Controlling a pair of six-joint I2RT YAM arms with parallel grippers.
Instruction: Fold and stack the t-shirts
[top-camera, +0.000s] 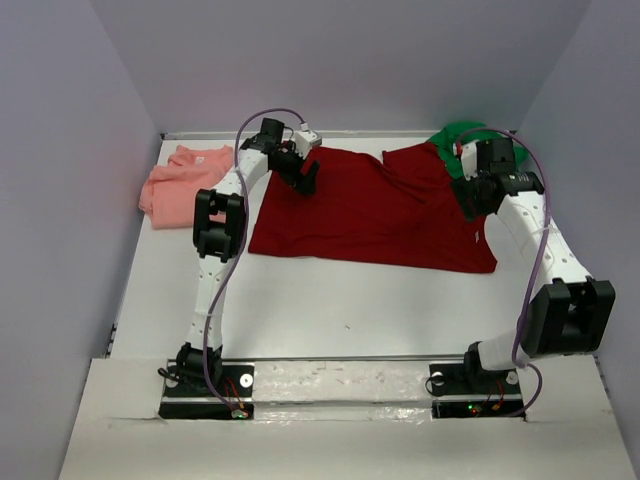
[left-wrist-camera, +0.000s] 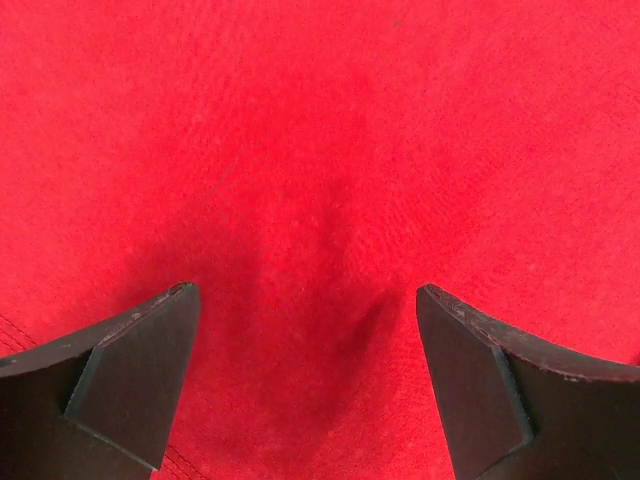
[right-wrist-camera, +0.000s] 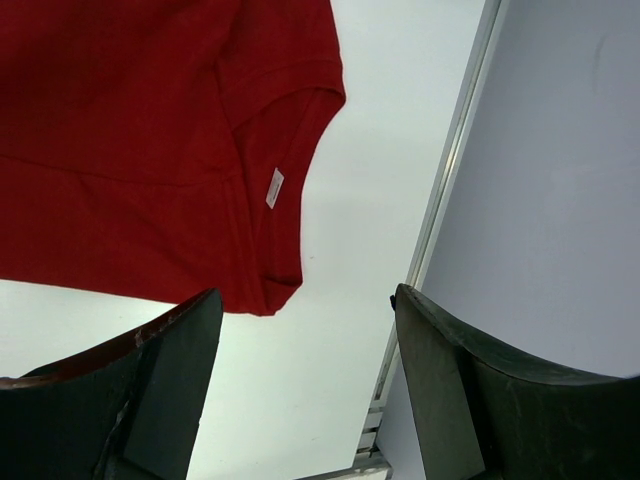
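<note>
Dark red t-shirt (top-camera: 370, 210) lies spread flat on the tabletop (top-camera: 330, 310), evidently laid out for folding. I hold left fingers (left-wrist-camera: 130, 370) fully open and empty just above its cloth, right fingers (right-wrist-camera: 170, 390) wide apart, empty, above its right-hand edge.

The right gripper (right-wrist-camera: 305, 298) is hanging with jaws apart, gripping nothing. The dark red t-shirt (right-wrist-camera: 130, 150), showing a white tag (right-wrist-camera: 274, 188), is lying on the white table (right-wrist-camera: 380, 150) beyond the view's left-hand finger (right-wrist-camera: 170, 390).
</note>
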